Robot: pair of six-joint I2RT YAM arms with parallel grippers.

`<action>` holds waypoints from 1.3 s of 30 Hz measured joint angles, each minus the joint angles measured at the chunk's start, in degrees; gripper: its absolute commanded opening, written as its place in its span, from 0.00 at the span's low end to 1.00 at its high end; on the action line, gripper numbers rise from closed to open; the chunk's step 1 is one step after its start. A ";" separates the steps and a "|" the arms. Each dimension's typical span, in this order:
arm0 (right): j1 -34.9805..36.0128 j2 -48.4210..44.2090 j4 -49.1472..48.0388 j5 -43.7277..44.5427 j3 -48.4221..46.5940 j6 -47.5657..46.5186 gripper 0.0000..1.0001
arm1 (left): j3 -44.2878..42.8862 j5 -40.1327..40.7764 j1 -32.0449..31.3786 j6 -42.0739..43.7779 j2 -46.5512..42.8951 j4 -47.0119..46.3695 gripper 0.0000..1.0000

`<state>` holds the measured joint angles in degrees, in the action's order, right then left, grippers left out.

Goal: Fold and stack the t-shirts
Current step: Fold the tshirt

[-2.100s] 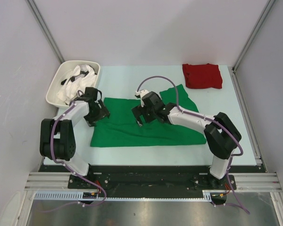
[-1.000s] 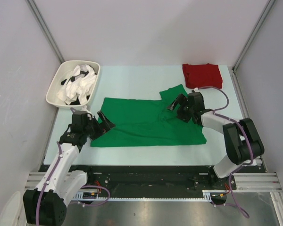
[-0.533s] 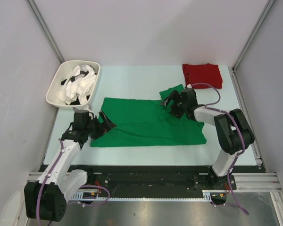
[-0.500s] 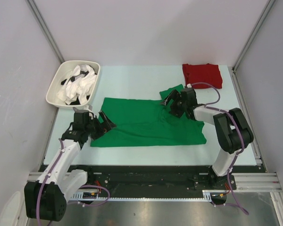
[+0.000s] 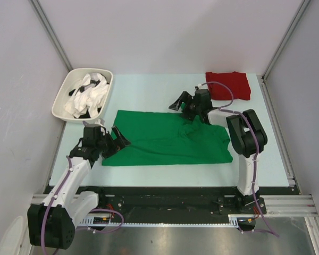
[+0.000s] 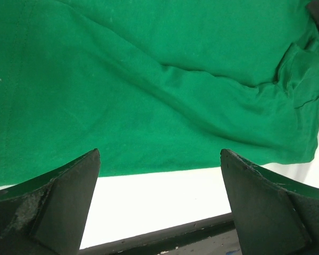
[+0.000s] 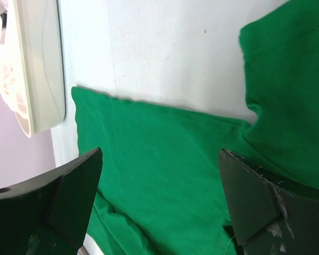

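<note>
The green t-shirt (image 5: 165,139) lies spread flat across the middle of the table, with a few creases near its right end. The dark red t-shirt (image 5: 228,85) sits folded square at the back right. My left gripper (image 5: 116,139) hovers open over the green shirt's left front corner; in the left wrist view the green cloth (image 6: 149,79) fills the frame above the open left gripper (image 6: 159,154). My right gripper (image 5: 183,102) hangs open over the shirt's back edge. Below the open right gripper (image 7: 159,154), the right wrist view shows the shirt body (image 7: 165,180) and a sleeve (image 7: 287,95).
A white bin (image 5: 57,103) with white and black cloth stands at the back left, its rim (image 7: 40,64) also in the right wrist view. Bare table (image 6: 159,194) and its dark front edge lie just under the left gripper. Grey walls close in three sides.
The right gripper has swung back and to the left, from the shirt's right part to its back edge, now covering the sleeve in the top view. The left arm has barely moved.
</note>
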<state>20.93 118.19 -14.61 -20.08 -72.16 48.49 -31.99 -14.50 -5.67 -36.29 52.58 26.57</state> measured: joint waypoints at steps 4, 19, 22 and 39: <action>1.46 -2.89 2.29 3.80 0.00 -4.87 0.98 | -0.37 0.81 0.00 0.81 -0.55 1.29 1.00; -0.02 -30.99 16.13 14.27 12.57 -6.78 0.99 | -0.39 1.70 0.00 0.48 -2.08 1.77 1.00; -2.43 -31.01 17.05 12.20 20.55 -3.50 0.99 | -0.39 1.77 0.00 0.28 -1.14 1.36 1.00; -3.65 -24.22 8.68 5.53 26.69 3.63 0.98 | -0.39 1.81 0.00 0.31 -0.09 0.90 1.00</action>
<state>17.28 93.97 -5.93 -14.55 -45.47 52.12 -32.38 -12.69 -5.67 -35.99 52.49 27.46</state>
